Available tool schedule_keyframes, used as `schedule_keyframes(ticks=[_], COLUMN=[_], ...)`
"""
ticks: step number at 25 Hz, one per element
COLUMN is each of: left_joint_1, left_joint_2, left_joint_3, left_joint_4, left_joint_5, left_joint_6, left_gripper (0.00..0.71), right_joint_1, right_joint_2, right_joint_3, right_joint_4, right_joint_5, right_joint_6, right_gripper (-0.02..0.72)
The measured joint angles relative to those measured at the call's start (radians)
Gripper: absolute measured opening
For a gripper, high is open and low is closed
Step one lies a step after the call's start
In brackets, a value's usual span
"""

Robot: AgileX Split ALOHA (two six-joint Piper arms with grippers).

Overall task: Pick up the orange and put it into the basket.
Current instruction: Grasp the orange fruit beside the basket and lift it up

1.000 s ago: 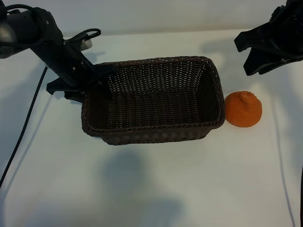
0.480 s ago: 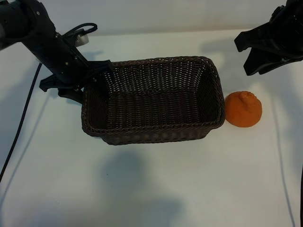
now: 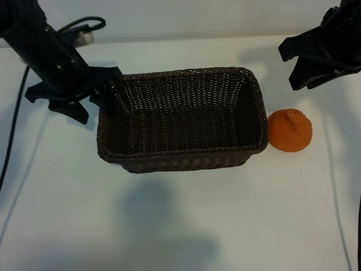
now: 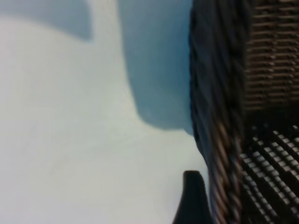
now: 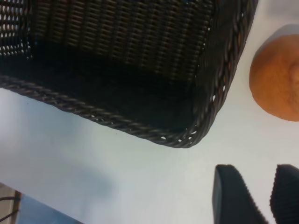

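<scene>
Orange: bumpy matte skin, knob on top, sitting on the white table right beside the basket's end
Wicker basket: dark brown, nothing in it
Left gripper: spread wide, holding nothing, by the basket's far end
Right gripper: partly open, nothing held, above the orange

White worktop fills nearly the whole exterior view, matte, plain. Far edge meets a pale grey wall running straight across. Soft diffuse lighting from above; several blurred grey shadows on the surface, largest one near centre, lighter ones at far right and far left. Thin black cable lying across the left side, another thin line down the right side. Right wrist view shows a worktop corner with something bluish below, unclear.
</scene>
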Motion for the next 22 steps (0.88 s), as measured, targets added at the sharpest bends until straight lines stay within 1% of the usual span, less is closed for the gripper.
schedule_keyframes(ticks=[7,19,22], left_joint_1=[0.0,0.001,0.002], left_joint_2=[-0.111,-0.269,-0.289], left_joint_3=[0.0,-0.001,-0.001], left_joint_4=[0.012,-0.008,-0.059], left_joint_5=[0.058,0.059,0.059], left_joint_6=[0.0,0.039,0.064], left_gripper=[0.569,0.569,0.569], right_joint_1=[0.0,0.0,0.0], right_joint_2=[0.0,0.0,0.0], right_joint_3=[0.0,0.0,0.0], right_joint_4=[0.003,0.006,0.007], right_joint_5=[0.0,0.0,0.0], right_joint_6=[0.0,0.0,0.0], right_gripper=[0.246,0.246,0.246])
